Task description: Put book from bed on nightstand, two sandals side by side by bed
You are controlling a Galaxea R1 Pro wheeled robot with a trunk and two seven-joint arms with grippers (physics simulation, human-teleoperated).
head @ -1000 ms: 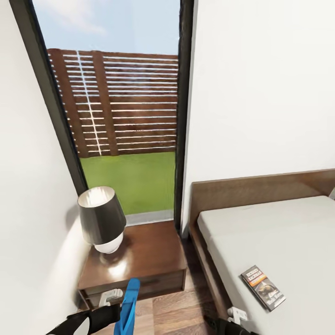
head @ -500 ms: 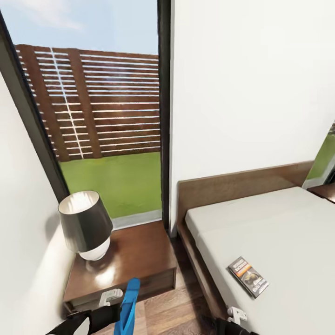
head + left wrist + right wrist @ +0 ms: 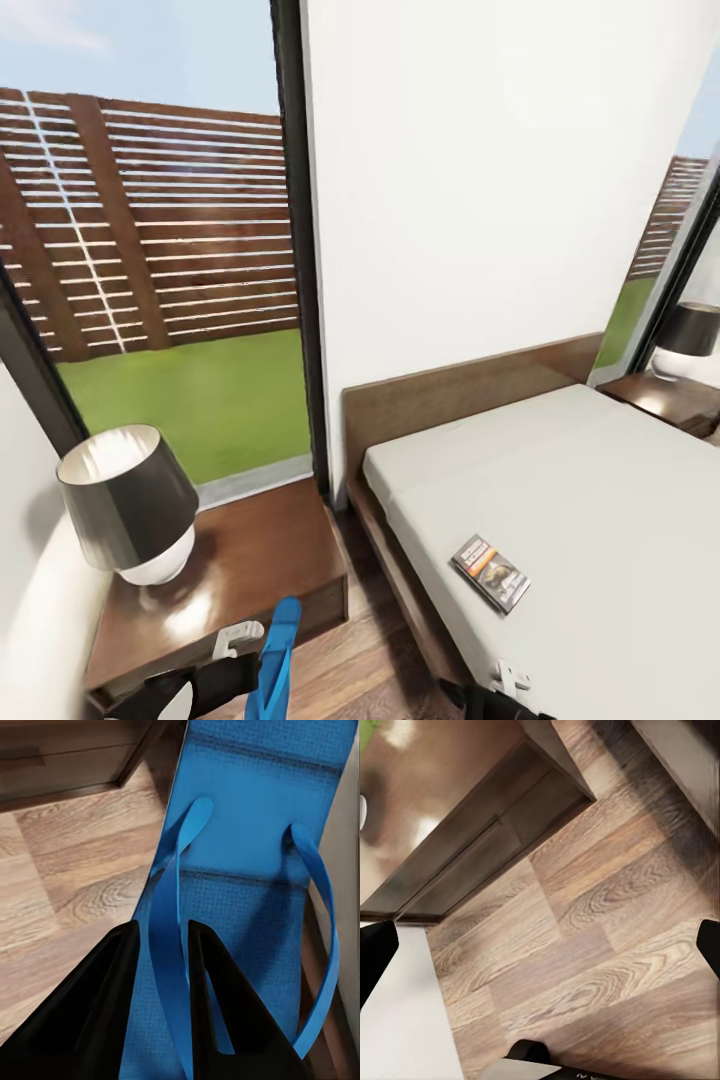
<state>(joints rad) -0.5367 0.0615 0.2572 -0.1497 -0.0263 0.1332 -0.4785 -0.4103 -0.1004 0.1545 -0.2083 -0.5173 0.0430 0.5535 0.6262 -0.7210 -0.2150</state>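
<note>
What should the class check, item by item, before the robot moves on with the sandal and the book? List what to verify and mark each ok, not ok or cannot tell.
1. Left tool shut on the sandal: ok; its fingers pinch the blue strap.
2. Right tool free for the book: ok; its fingers stand wide apart over bare floor.
3. Book off the bed: not ok; it lies on the mattress near the edge.
4. Room on the nightstand for the book: ok; bare wood beside the lamp.
5. Second sandal located: cannot tell.
6. Floor strip between nightstand and bed ready for sandals: cannot tell; largely hidden.
</note>
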